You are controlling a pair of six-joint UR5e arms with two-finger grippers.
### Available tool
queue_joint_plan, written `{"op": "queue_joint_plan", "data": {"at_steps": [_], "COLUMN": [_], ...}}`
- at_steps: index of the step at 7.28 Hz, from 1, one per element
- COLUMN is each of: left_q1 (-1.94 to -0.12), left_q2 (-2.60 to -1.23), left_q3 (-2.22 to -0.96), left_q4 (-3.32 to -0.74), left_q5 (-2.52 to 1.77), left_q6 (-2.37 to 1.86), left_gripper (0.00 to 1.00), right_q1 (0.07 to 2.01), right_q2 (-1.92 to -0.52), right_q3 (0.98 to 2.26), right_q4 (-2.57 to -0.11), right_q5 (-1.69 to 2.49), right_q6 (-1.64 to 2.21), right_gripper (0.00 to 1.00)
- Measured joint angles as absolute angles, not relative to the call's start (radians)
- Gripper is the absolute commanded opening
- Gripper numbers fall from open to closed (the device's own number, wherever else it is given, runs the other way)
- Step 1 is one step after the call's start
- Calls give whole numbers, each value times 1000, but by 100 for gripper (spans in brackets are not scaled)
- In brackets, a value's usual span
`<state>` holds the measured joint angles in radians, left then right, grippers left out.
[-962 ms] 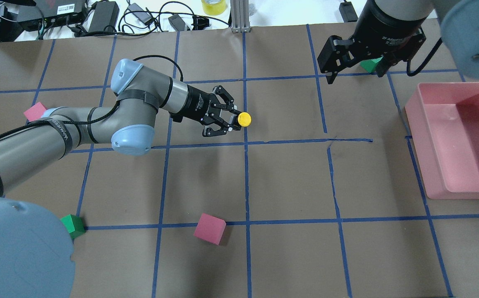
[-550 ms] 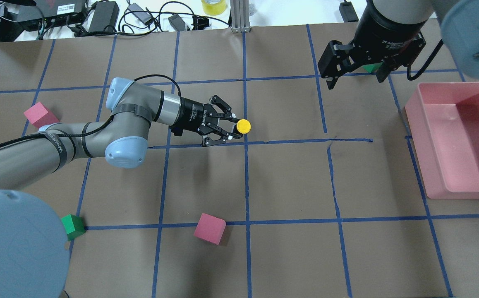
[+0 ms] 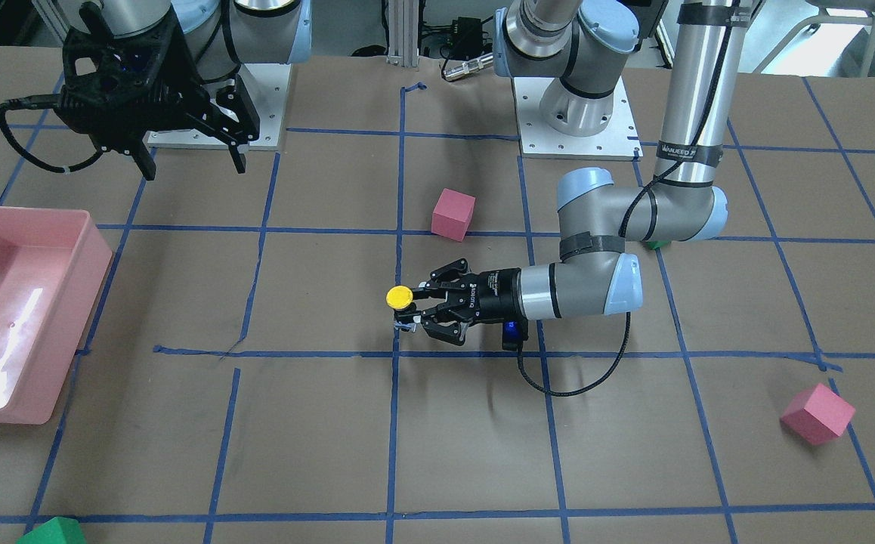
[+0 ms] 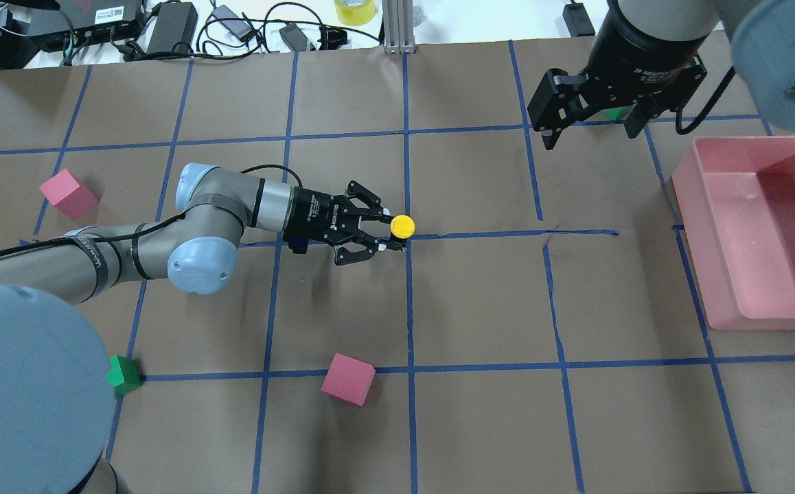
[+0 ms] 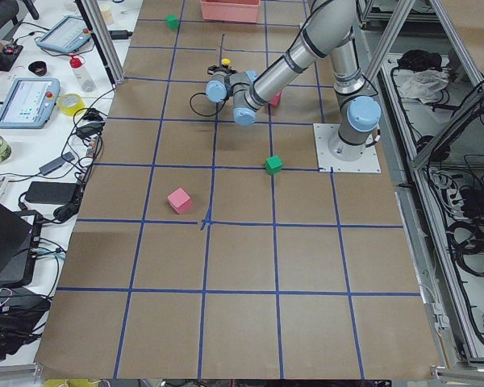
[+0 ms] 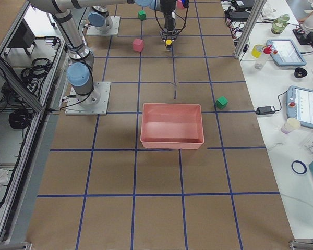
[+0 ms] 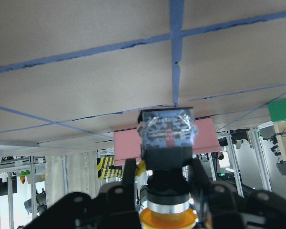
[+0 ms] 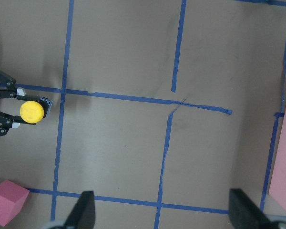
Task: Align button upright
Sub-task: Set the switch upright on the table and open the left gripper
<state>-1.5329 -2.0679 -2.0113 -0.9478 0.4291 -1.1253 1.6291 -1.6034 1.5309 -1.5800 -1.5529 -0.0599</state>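
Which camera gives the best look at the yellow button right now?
The left wrist-mounted view: the button is close up, its blocky body and cap edge clamped in the left gripper. Overhead, front-facing and right wrist views show mostly the yellow cap from above; the side views show only a tiny speck.

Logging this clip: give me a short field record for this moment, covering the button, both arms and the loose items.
button: yellow cap facing up, gripped by its body
left pincer: shut on the button, forearm low and roughly level
touchdown: none, the button is held clear of the table
right pincer: open, empty, held above the table
loose items: pink cube, second pink cube, green cube, pink bin
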Motion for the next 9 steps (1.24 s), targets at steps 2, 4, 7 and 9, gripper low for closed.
{"op": "queue_joint_plan", "data": {"at_steps": [2, 4, 7, 9], "left_q1": [-1533, -1532, -1532, -1532], "left_q2": [-2090, -2111, -2129, -2138], "left_q3": [-2015, -2015, -2014, -2013], "left_q4": [-986, -1011, -1018, -1019], "left_q5": [429, 426, 435, 438], "left_q6": [-1086, -1062, -1050, -1044], "left_gripper": [0, 0, 38, 80], "right_q1": [1629, 1629, 1629, 1629], "right_q2": [-1603, -1603, -1603, -1603], "right_q3": [1532, 1532, 1532, 1532], "right_q4": [-1580, -1580, -1580, -1580], "right_q5": [-1552, -1552, -1552, -1552], "right_q6": [-60, -60, -59, -59], "right_gripper": [100, 100, 100, 100]}}
